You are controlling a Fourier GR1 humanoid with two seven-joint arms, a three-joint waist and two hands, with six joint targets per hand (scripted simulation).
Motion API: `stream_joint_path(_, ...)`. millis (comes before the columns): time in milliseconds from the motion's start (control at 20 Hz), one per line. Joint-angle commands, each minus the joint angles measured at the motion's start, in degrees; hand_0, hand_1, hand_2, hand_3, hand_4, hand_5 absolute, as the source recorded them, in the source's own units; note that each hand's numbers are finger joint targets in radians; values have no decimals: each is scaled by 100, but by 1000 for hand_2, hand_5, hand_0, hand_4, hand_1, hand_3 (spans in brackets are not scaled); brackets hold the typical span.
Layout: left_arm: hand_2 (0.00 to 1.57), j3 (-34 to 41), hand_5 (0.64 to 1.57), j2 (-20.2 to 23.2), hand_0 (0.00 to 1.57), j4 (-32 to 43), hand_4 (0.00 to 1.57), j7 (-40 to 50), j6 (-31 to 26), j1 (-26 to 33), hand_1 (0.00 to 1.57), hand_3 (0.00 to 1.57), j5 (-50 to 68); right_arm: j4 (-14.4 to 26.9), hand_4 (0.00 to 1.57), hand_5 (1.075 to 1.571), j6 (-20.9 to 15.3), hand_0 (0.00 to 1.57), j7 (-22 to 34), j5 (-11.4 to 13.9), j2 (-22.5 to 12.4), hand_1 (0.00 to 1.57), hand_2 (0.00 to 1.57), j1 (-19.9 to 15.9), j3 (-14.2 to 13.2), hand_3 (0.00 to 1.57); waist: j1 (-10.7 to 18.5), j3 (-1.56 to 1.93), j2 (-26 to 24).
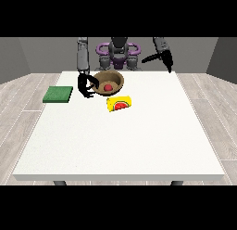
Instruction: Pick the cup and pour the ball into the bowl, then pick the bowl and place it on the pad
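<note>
Here, on the white table (139,145) over grey plank floor (18,104), the view's-left hand (85,87) clasps the bowl (115,79).

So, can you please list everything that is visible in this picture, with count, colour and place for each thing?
bowl: one, brown, on the table near the far edge, a little left of the middle.
ball: one, red, inside the bowl.
cup: one, yellow with a red and green mark, lying on its side on the table just in front of the bowl.
pad: one, green, flat on the table's left edge.
table: one, white, large, fills the middle of the view.
hand at the view's left: one, black, fingers curled at the bowl's left rim.
hand at the view's right: one, black, raised above the table's far right part, holding nothing.
</note>
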Motion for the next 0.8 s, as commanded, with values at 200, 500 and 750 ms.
stream_joint_path(200, 0, 197, 1571, 98, 0, 415, 0, -179, 74, 456, 0, 0, 77, -394, 1049, 1553, 323, 1571, 1587, -102, -241, 1571, 1571, -334, 153, 1571, -469, 39, -572)
stream_joint_path(500, 0, 227, 1570, 195, 0, 333, 0, -308, 164, 401, 0, 0, 63, -588, 1062, 1565, 888, 1571, 1797, -316, -1063, 1571, 1571, -260, -127, 1571, -499, 42, -323)
stream_joint_path(750, 0, 163, 1567, 142, 0, -37, 0, -159, 223, 75, 0, 0, 79, -318, 1078, 1559, 1578, 1571, 1509, -950, -1808, 1571, 1571, -246, -868, 1571, -379, 47, 225)
